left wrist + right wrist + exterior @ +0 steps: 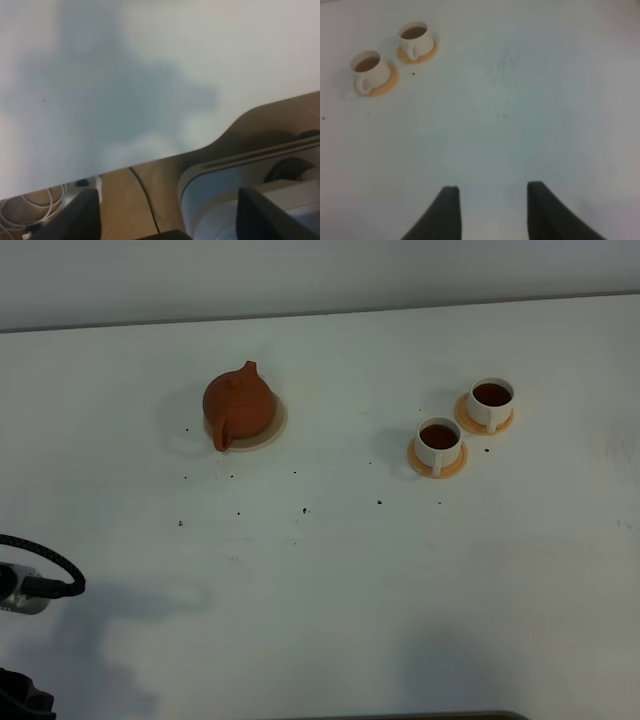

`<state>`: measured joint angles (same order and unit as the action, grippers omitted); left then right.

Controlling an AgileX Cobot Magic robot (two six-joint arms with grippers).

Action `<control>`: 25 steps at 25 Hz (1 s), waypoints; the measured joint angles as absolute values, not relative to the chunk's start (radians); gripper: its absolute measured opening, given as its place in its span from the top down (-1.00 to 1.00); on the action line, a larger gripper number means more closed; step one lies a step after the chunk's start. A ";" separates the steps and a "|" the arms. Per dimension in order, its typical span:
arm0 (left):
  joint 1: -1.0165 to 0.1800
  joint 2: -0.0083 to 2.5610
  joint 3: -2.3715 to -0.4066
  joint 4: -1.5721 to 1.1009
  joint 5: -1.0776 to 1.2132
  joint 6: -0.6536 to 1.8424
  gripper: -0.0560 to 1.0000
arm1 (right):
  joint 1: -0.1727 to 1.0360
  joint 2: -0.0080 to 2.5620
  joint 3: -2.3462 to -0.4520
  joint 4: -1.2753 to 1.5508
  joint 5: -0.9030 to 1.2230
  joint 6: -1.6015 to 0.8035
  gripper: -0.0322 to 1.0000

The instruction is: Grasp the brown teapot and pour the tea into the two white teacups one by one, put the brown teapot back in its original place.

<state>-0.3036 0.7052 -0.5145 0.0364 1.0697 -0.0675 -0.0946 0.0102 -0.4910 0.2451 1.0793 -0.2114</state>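
Observation:
The brown teapot (pixel 240 405) sits upright on the beige coaster (pixel 275 428) at the back left of the white table. The two white teacups (pixel 439 440) (pixel 491 400) stand on orange saucers at the back right, both holding dark tea. They also show in the right wrist view (pixel 370 70) (pixel 417 40). My right gripper (pixel 492 210) is open and empty, well away from the cups over bare table. My left gripper (pixel 170 220) is open and empty at the table's front edge, far from the teapot.
Small dark specks (pixel 305 510) dot the table between teapot and cups. Part of my left arm with a black cable (pixel 45 565) shows at the front left. Below the table edge the left wrist view shows white cables (pixel 30 205) and a grey base (pixel 235 175).

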 joint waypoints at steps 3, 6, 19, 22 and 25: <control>-0.304 0.705 -0.515 0.036 1.070 -0.066 -0.19 | -0.095 0.010 -0.491 0.245 1.079 -0.211 0.34; -0.304 0.704 -0.515 0.036 1.070 -0.065 -0.19 | -0.095 0.010 -0.491 0.245 1.079 -0.211 0.34; -0.155 0.449 -0.515 0.036 1.068 -0.061 -0.19 | -0.095 0.010 -0.491 0.245 1.079 -0.211 0.34; -0.037 0.369 -0.515 0.036 1.068 -0.061 -0.19 | -0.095 0.010 -0.491 0.245 1.079 -0.211 0.34; 0.059 0.303 -0.515 0.036 1.068 -0.061 -0.19 | -0.095 0.010 -0.491 0.245 1.079 -0.211 0.34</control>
<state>0.0589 0.3032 -0.5145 0.0356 1.0678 -0.0608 -0.0946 0.0102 -0.4910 0.2451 1.0793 -0.2114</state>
